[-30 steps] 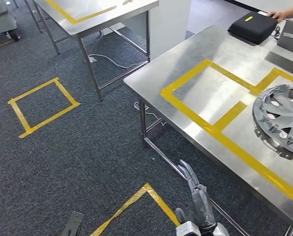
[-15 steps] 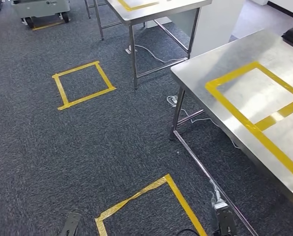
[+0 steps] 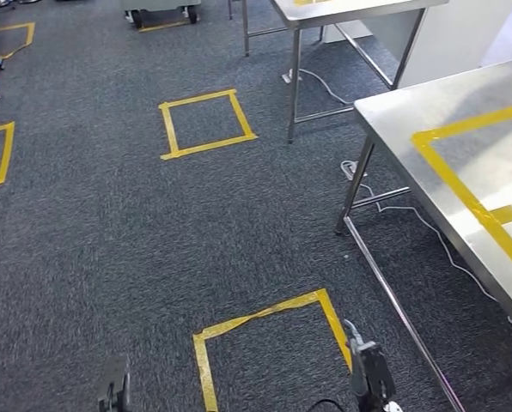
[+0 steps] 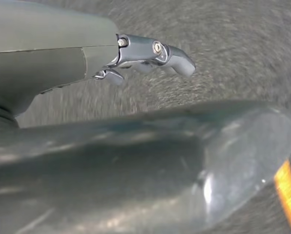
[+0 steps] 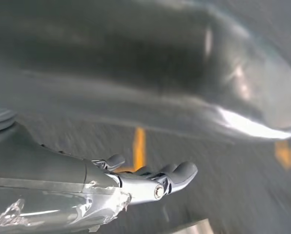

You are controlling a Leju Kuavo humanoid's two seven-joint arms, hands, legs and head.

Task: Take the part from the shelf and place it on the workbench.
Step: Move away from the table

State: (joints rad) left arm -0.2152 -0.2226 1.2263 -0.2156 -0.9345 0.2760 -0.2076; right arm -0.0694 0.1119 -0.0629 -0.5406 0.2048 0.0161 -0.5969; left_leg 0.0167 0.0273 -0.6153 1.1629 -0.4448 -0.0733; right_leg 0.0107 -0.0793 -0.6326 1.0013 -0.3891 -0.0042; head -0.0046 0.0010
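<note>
Since both arms just hang low over the carpet [image 3: 111,232], the left hand [image 4: 151,53] and right hand [image 5: 151,183] carry nothing, fingers loosely spread; part isn't anywhere I can see; tabletop [image 3: 402,103] with yellow tape sits right, probably the drop zone.

Workbench [image 3: 396,112]: a stainless-steel table standing upright on slim steel legs, its bare top marked with yellow tape outlines. It stands ahead and to the right of the right hand [image 3: 368,373], near but not touching.
</note>
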